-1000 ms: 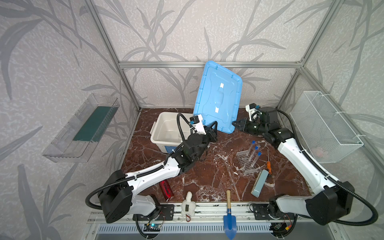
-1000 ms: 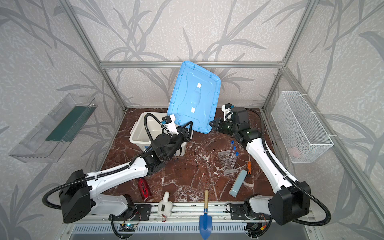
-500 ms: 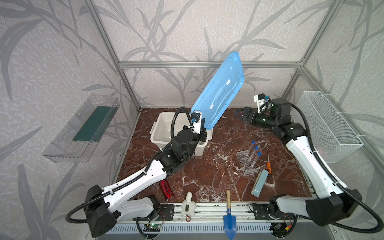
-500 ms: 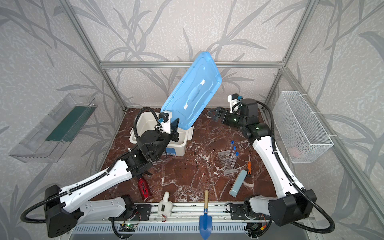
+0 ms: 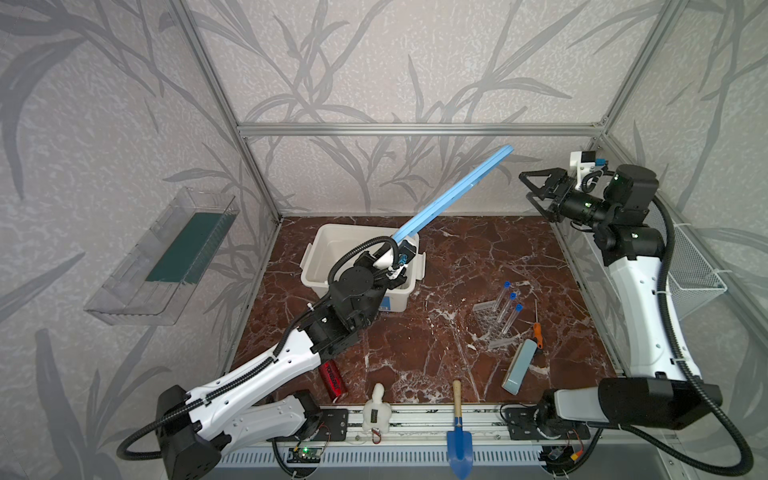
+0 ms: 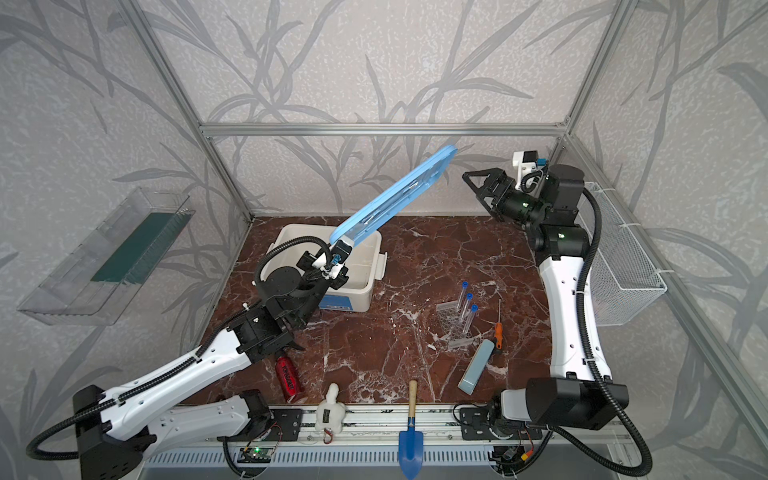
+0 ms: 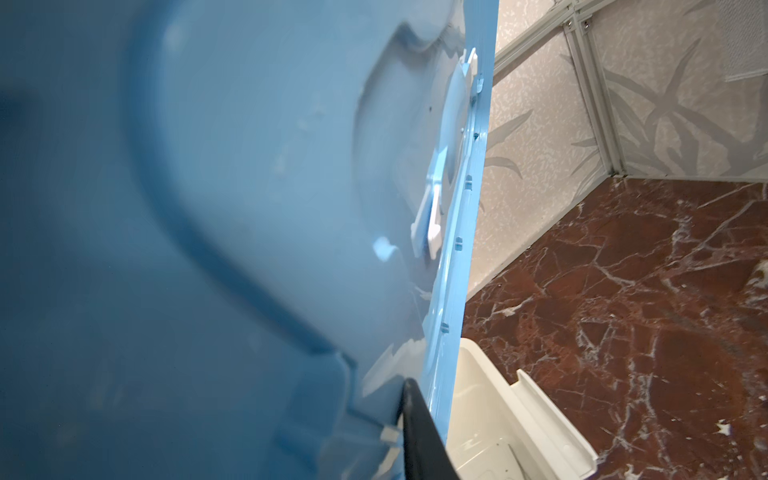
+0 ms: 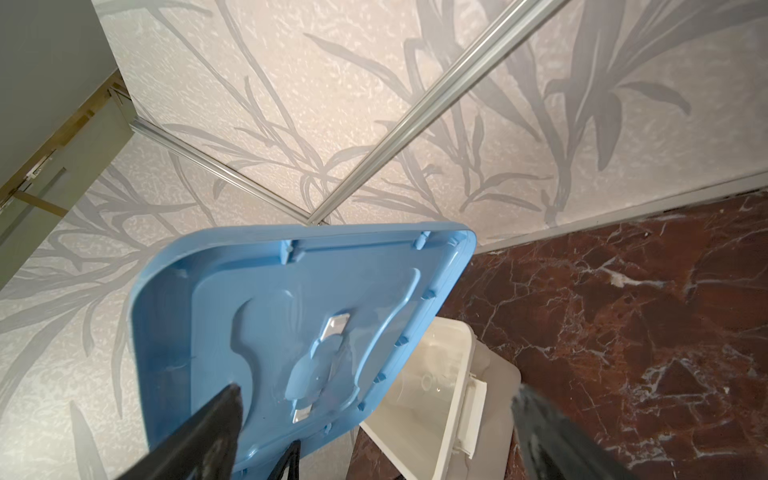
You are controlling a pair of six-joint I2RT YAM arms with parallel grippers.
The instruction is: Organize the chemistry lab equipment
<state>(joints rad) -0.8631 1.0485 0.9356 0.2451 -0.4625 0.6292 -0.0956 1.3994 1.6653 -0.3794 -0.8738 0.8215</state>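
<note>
Left fingers (image 7: 415,432): black, narrow, clamped on the lower short edge of a rigid blue plastic lid (image 5: 453,195). The lid is in the air, steeply tilted, and nearly edge-on in both top views. Its upper end points up and to the right, toward the right gripper. Its lower end is over a white rectangular plastic bin (image 5: 309,266). Left wrist view shows the lid's glossy moulded face: raised curved ribs, small tabs along the rim, a white clip near the middle. The bin is open and smooth-walled, with flanged handles on its short sides. It stands back-left on the red-brown marble-pattern bench (image 5: 457,257).

Right fingers (image 5: 538,172): black, spread wide, nothing between them. They hang by the back-right corner with tips toward the lid, well apart from it.

Lab gear sits on the right half of the bench, apart from both arms. Three long clear tubes with blue caps (image 5: 505,305) lie slanted side by side over a clear perforated tube rack (image 5: 484,324). Can't tell if they're seated in its holes. Just beside them are a thin metal rod with orange grip (image 5: 537,328) and a grey-blue rectangular block (image 5: 517,365).

Front edge: a red cylindrical canister (image 5: 332,378) on its side, a white soft toy (image 5: 376,411), and a blue trowel with wooden handle (image 5: 457,432).
</note>
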